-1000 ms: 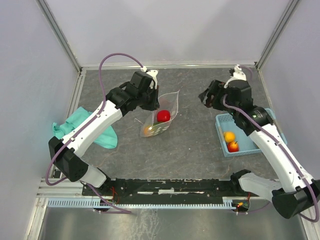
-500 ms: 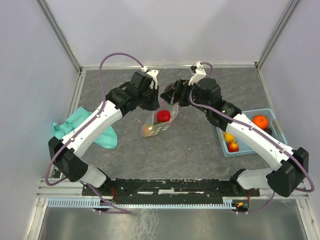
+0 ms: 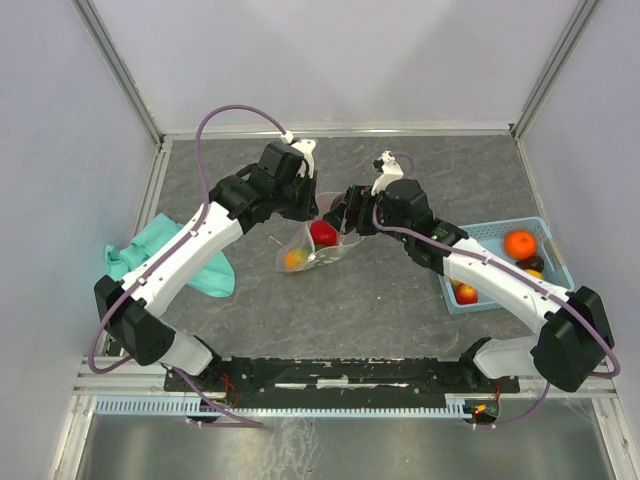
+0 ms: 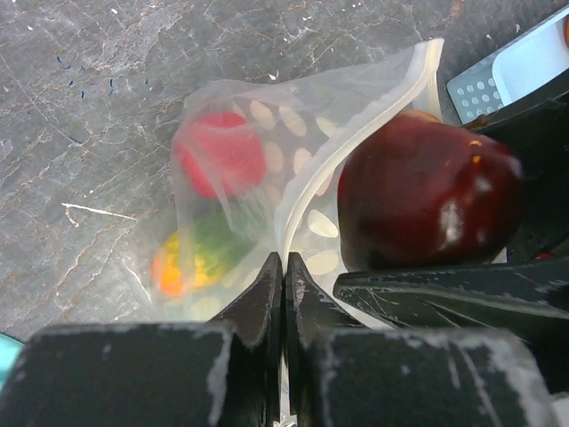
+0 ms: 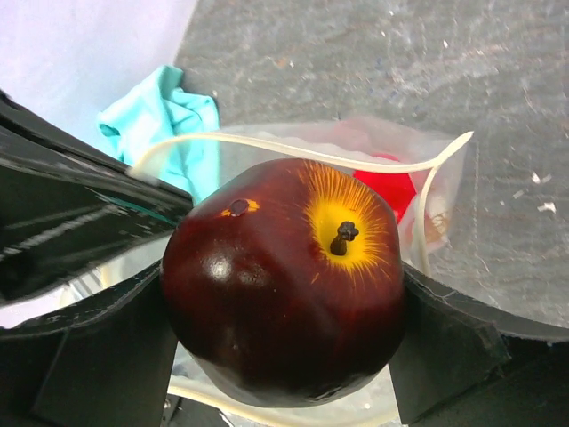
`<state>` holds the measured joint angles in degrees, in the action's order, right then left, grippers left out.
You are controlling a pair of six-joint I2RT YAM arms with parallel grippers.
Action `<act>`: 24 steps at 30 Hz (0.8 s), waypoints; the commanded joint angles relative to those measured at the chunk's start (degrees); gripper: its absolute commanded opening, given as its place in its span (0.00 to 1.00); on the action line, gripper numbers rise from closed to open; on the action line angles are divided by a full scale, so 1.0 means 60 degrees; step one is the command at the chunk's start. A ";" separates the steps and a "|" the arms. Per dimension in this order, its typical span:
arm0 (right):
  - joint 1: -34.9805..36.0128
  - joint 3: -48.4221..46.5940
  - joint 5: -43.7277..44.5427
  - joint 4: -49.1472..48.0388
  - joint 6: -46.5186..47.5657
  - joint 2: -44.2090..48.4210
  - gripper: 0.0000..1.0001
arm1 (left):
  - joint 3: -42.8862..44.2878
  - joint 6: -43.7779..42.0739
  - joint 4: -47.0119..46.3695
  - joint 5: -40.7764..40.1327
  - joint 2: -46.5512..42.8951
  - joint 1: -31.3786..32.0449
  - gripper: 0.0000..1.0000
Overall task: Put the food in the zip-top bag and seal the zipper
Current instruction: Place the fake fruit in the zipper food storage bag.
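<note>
Near the worktop's middle, nearer the far edge: one zip-top bag point(image 4: 356, 98), rim pinched in the closed left gripper point(image 4: 284, 262), two foods inside, one red piece point(image 4: 218, 151), one orange-green piece point(image 4: 191, 258). At its mouth, one dark red apple point(image 5: 284, 276) clamped in the right gripper point(image 3: 345, 216), a second ago off near the blue basket point(image 3: 497, 228).
</note>
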<state>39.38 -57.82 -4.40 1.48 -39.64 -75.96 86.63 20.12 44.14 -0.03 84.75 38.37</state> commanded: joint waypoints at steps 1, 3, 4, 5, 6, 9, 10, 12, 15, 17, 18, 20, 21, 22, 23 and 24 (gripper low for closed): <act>0.0014 0.0010 0.0461 -0.0089 0.0467 0.0106 0.70 | 0.0225 -0.0167 -0.0398 -0.0109 -0.0325 0.0035 0.03; 0.0013 -0.0057 0.0567 0.0120 0.0537 0.0076 0.74 | 0.0213 -0.0174 -0.0391 -0.0044 -0.0312 0.0036 0.03; 0.0002 -0.0104 0.0572 0.0192 0.0565 0.0068 0.75 | 0.0210 -0.0174 -0.0398 -0.0006 -0.0312 0.0036 0.03; 0.0000 -0.0148 0.0580 0.0254 0.0574 0.0056 0.77 | 0.0210 -0.0175 -0.0399 0.0015 -0.0304 0.0036 0.03; 0.0004 -0.0203 0.0594 0.0315 0.0571 0.0031 0.79 | 0.0206 -0.0156 -0.0399 0.0043 -0.0298 0.0036 0.03; 0.0013 -0.0427 0.0642 0.0605 0.0557 -0.0078 0.82 | 0.0206 -0.0131 -0.0390 0.0091 -0.0311 0.0036 0.03; 0.0005 -0.0496 0.0653 0.0697 0.0538 -0.0118 0.83 | 0.0206 -0.0118 -0.0398 0.0106 -0.0324 0.0036 0.03; 0.0004 -0.0597 0.0725 0.0835 0.0454 -0.0137 0.84 | 0.0188 -0.0116 -0.0399 0.0104 -0.0352 0.0036 0.03; 0.0002 -0.0826 0.0804 0.1165 0.0374 -0.0175 0.88 | 0.0141 -0.0109 -0.0387 0.0108 -0.0357 0.0036 0.03; 0.0000 -0.0875 0.0819 0.1285 0.0374 -0.0131 0.90 | 0.0109 -0.0088 -0.0377 0.0143 -0.0357 0.0036 0.03; 0.0007 -0.0880 0.0853 0.1322 0.0369 -0.0089 0.91 | 0.0097 -0.0076 -0.0394 0.0158 -0.0363 0.0036 0.03; 0.0008 -0.0890 0.0903 0.1396 0.0374 0.0005 0.94 | 0.0083 -0.0072 -0.0386 0.0180 -0.0342 0.0038 0.03; 0.0003 -0.0898 0.0920 0.1439 0.0374 0.0054 0.94 | 0.0092 -0.0072 -0.0396 0.0194 -0.0341 0.0036 0.03; 0.0000 -0.0921 0.0929 0.1495 0.0385 0.0102 0.95 | 0.0102 -0.0072 -0.0394 0.0196 -0.0341 0.0036 0.03; 0.0000 -0.0939 0.0951 0.1541 0.0381 0.0130 0.96 | 0.0100 -0.0076 -0.0391 0.0203 -0.0334 0.0035 0.03; 0.0004 -0.0948 0.0965 0.1574 0.0381 0.0174 0.97 | 0.0105 -0.0061 -0.0389 0.0217 -0.0327 0.0036 0.03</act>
<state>39.38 -60.64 -0.14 10.50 -37.45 -76.95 86.63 20.12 44.14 0.23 84.71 38.37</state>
